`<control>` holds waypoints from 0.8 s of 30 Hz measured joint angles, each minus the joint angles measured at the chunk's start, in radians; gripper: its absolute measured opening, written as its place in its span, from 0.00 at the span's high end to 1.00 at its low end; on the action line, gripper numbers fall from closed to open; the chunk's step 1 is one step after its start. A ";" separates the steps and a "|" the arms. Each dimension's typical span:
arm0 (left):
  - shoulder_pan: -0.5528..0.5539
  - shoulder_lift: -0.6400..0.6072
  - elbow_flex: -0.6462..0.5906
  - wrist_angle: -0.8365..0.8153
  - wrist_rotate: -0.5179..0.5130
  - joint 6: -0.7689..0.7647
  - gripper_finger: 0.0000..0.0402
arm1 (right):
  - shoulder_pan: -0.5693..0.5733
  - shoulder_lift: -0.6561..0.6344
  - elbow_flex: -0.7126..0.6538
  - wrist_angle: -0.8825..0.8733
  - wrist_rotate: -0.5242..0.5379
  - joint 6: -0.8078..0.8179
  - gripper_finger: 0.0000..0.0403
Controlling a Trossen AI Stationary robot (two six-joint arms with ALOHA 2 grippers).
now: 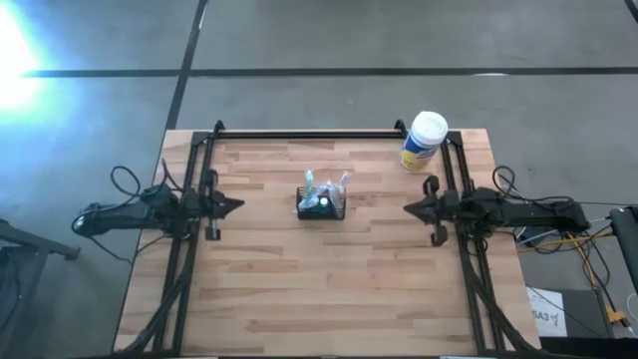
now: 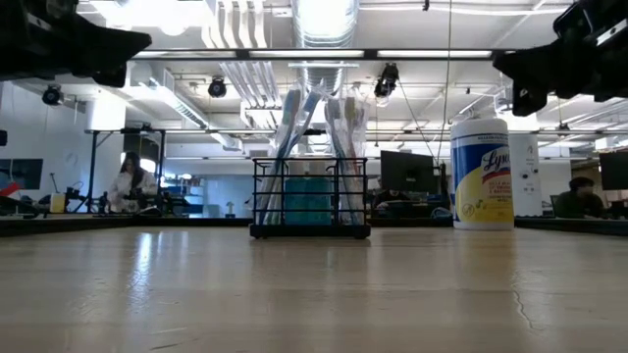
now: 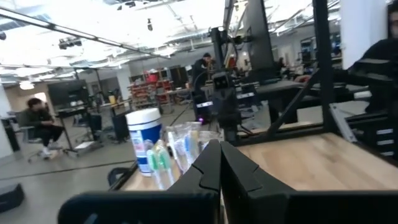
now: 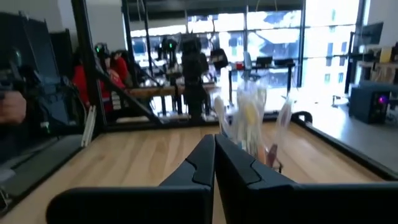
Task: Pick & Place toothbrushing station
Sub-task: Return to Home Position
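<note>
Butcher-block wood fills the table (image 1: 319,299), and its near half lies bare in front of me. Farther in, about midway across the boards, I hold both arms level with each other, one at each side rail, pointing inward at one another. My left gripper (image 1: 236,205) hangs above the wood on the left, its two dark fingers (image 3: 208,168) pressed together to a single point and holding nothing. My right gripper (image 1: 410,208) mirrors it on the right, fingers likewise closed tip to tip and empty. Both are well apart from anything on the table.

Between them, near the table's centre and a little toward the far side, stands the toothbrushing station (image 1: 321,207), a small black wire caddy sitting upright and flat on the boards. Several toothbrushes (image 2: 294,127) stand in it, heads up, leaning across one another and rising well above its rim. Something teal sits low inside the mesh; I cannot tell what it is.

Beyond that, at the far right corner, a yellow canister (image 1: 424,142) with a white lid stands upright, well apart from the caddy. Past the table edge is an open workshop with ceiling lights, desks and monitors, and a seated person (image 2: 128,182) far off on the left.
</note>
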 joint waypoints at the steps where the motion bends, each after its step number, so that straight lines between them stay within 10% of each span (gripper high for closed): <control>1: 0.000 0.000 0.000 -0.001 0.007 -0.008 1.00 | 0.000 -0.016 0.000 0.001 0.000 0.001 0.98; 24: 0.000 0.000 0.002 -0.205 -0.095 -0.270 1.00 | 0.027 -0.119 0.000 -0.123 0.157 -0.043 0.98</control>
